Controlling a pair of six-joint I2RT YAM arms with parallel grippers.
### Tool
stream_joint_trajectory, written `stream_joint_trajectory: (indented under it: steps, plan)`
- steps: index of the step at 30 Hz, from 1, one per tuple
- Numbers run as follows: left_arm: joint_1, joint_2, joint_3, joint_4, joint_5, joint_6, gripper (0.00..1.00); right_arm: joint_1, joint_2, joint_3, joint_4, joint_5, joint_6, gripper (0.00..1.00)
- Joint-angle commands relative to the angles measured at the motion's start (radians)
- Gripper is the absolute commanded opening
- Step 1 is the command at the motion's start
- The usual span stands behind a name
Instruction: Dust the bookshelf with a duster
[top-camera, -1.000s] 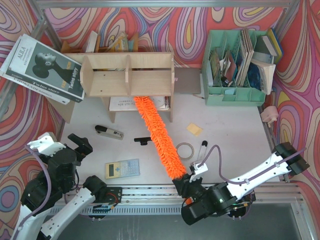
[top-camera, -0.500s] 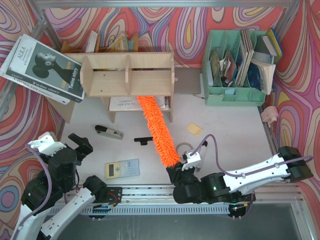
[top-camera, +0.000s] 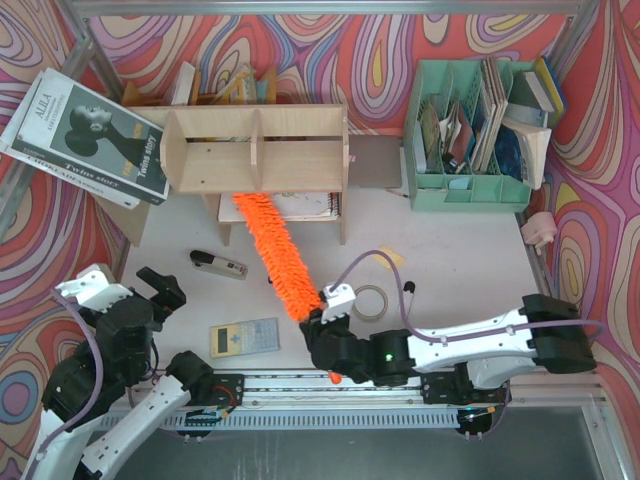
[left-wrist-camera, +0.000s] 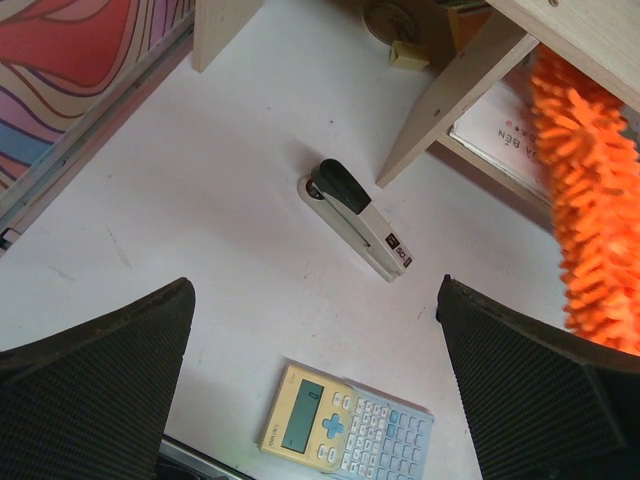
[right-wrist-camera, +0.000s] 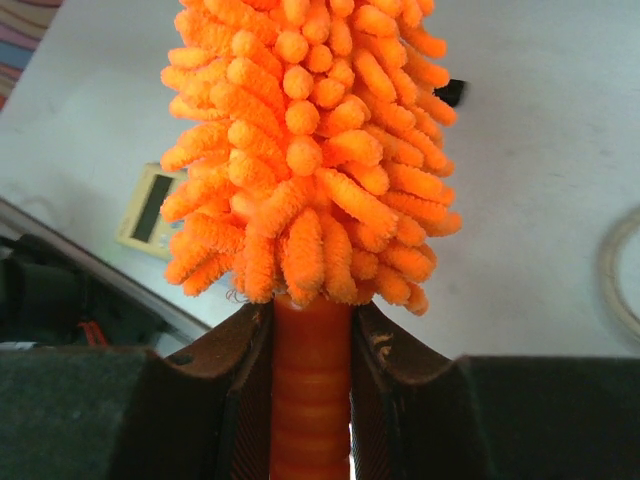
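A: What has the right gripper (right-wrist-camera: 310, 375) got?

B: It is clenched on the thin handle of the duster (top-camera: 272, 250), right where the fluff begins. The head runs away from it, leaning to its left. The tip lies under the bookshelf (top-camera: 255, 150), over the notebook (top-camera: 300, 205) there.

A: And the other arm?

B: The left gripper (top-camera: 160, 285) hangs spread wide far off to the left, holding nothing.

A: What could go wrong?

B: The stapler (top-camera: 218, 264) lies just left of the duster's middle, so a further leftward sweep may drag it along. The tip could also snag the shelf's leg and shove the light unit, or rumple the notebook. With so long a head on so slim a grip, the handle may twist between the fingers.

A: Any change from a second ago?

B: Yes. The right gripper has swung left along the near edge of the surface, and the tip has slid left beneath the shelf. The left arm has not moved.
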Motion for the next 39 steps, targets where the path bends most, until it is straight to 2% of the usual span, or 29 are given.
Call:
stream_joint_trajectory:
  steps: [1, 5, 8, 13, 21, 24, 28, 30, 35, 37, 39]
  plan:
    - [-0.006, -0.026, -0.010, 0.014, 0.004, 0.020, 0.98, -0.004, 0.088, 0.134, 0.147, -0.056, -0.135, 0.00]
    - [-0.005, -0.046, -0.013, 0.017, 0.006, 0.020, 0.98, -0.014, 0.142, 0.178, 0.180, -0.095, -0.167, 0.00]
    - [-0.006, -0.057, -0.016, 0.020, 0.008, 0.022, 0.98, -0.019, 0.160, 0.207, 0.124, -0.075, -0.134, 0.00]
    - [-0.005, -0.072, -0.018, 0.028, 0.013, 0.025, 0.98, -0.021, 0.097, 0.166, 0.025, 0.048, 0.004, 0.00]
    - [-0.005, -0.077, -0.019, 0.032, 0.019, 0.029, 0.98, -0.021, -0.023, 0.112, -0.234, 0.209, 0.306, 0.00]
    - [-0.005, -0.074, -0.019, 0.032, 0.020, 0.029, 0.98, -0.020, -0.025, 0.099, -0.176, 0.184, 0.264, 0.00]
    - [-0.006, -0.068, -0.019, 0.031, 0.018, 0.030, 0.98, -0.021, 0.015, 0.088, 0.060, 0.070, 0.053, 0.00]
    - [-0.005, -0.063, -0.019, 0.030, 0.018, 0.028, 0.98, -0.021, 0.061, 0.115, 0.112, 0.011, -0.016, 0.00]
    - [-0.005, -0.054, -0.018, 0.027, 0.015, 0.026, 0.98, -0.021, 0.084, 0.130, 0.125, -0.010, -0.039, 0.00]
    - [-0.005, -0.052, -0.017, 0.025, 0.014, 0.026, 0.98, -0.021, 0.054, 0.105, 0.104, 0.027, -0.005, 0.00]
    - [-0.006, -0.052, -0.018, 0.026, 0.013, 0.026, 0.98, -0.021, 0.021, 0.093, 0.015, 0.088, 0.077, 0.00]
